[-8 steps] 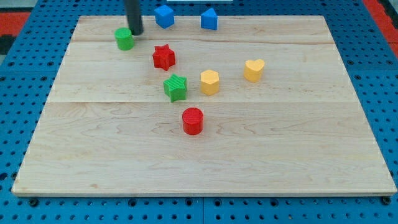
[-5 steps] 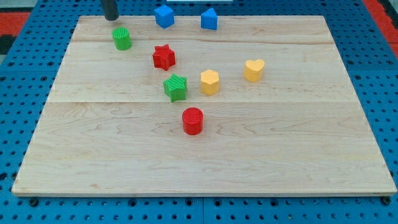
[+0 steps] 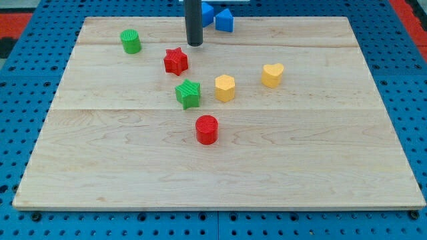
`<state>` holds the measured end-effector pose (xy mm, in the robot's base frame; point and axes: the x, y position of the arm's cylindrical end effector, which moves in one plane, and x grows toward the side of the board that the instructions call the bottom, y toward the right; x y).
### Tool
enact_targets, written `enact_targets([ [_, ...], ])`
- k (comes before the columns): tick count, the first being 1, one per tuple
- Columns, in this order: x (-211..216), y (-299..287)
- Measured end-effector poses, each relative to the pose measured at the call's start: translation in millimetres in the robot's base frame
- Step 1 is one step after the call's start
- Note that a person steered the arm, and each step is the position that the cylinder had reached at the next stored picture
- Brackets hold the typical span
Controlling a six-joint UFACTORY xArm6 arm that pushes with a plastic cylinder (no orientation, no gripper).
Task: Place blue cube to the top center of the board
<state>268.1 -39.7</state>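
Wooden board: pale planks resting on a blue pegboard table.

My tip: lower end of a dark upright rod, set on the board near its top edge, at about 1 o'clock from the red star and just beside it. No jaws belong to this rod, so there is no open or closed state to record.

Blue cube: at the board's top edge near centre, at 1 o'clock from my tip, largely hidden behind the rod; whether the rod touches it cannot be told.

Second blue block: pointed top, exact shape unclear, just beside the cube at its 4 o'clock.

Green cylinder: upper left area, at 9 o'clock from my tip, well apart.

Red star: upper middle.

Green star-like block: at 5 o'clock from the red star.

Yellow hexagonal block: just beside the green star-like block, at its 3 o'clock.

Yellow heart: at 2 o'clock from the hexagonal block.

Red cylinder: board centre, at 5 o'clock from the green star-like block.
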Motion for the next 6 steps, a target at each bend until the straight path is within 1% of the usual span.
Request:
enact_targets([
  [1, 0, 0],
  [2, 0, -19],
  [3, 0, -73],
  [4, 0, -54],
  [5, 11, -80],
  [6, 62, -102],
])
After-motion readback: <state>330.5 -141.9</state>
